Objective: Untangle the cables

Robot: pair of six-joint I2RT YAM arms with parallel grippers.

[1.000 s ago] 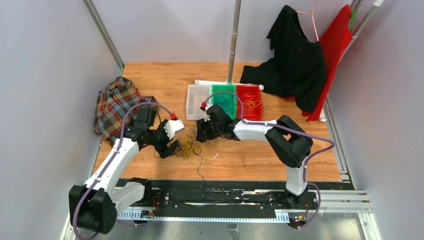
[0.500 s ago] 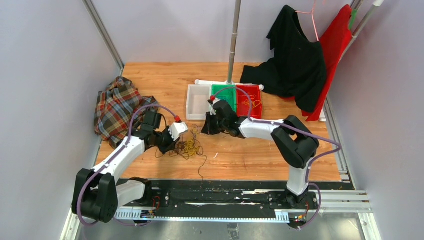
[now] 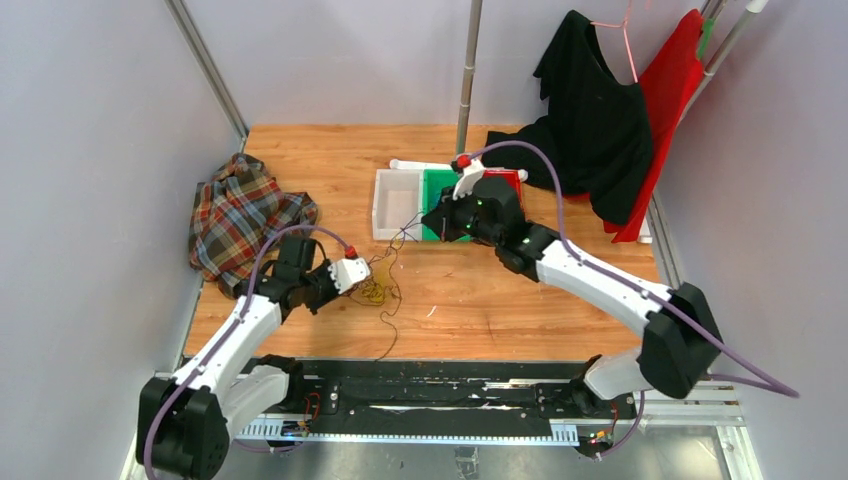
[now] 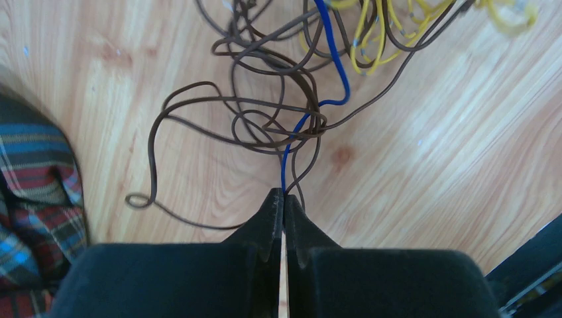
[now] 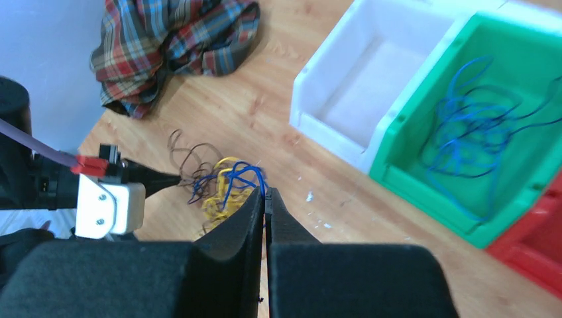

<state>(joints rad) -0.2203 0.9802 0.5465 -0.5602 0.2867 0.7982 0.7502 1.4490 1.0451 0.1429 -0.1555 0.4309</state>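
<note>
The cables (image 3: 376, 292) lie as a small knot on the bench (image 3: 480, 300), at about 8 o'clock from its middle, well apart from the plaid cloth (image 3: 235, 215). The left tool (image 4: 283, 197) sits at the knot's 9 o'clock, clenched on the cables; a blue strand (image 4: 336, 66) and thin brown ones run into its closed tips. The right tool (image 5: 266, 199) hangs at the knot's 1 o'clock, near the white bin (image 3: 397, 205) and the green bin (image 5: 411, 179), its tips closed on what looks like the far end of that blue strand; a thin line runs from the knot up to it in the top view.

The step in hand appears to be drawing the blue strand out while the left tool anchors the knot; blue wire already lies in the green bin, so that is the likely destination. The next move calls for a slow, steady pull toward 1 o'clock with the anchor firm; the brown loops cross the blue strand closely and may cinch or drag the whole knot along.
</note>
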